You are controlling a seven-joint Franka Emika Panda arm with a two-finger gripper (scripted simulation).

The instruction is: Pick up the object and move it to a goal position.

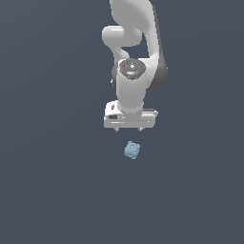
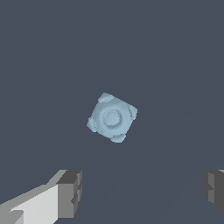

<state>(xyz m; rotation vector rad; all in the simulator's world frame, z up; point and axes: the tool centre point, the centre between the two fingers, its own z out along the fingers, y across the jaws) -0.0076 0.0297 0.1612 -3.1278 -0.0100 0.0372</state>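
The object (image 1: 132, 150) is a small pale-blue lumpy item with knobby bumps and a ring-like circular face, lying on the dark grey surface. In the wrist view the object (image 2: 112, 117) sits centred, ring face toward the camera. My white gripper (image 1: 129, 130) hangs just above and slightly behind the object, not touching it. Its two fingers (image 2: 70, 192) are spread wide apart, with nothing between them. The gripper is open and empty.
The dark grey surface (image 1: 47, 190) extends flat all around with no other objects in view. The white arm (image 1: 133, 62) rises behind the gripper toward the top of the exterior view.
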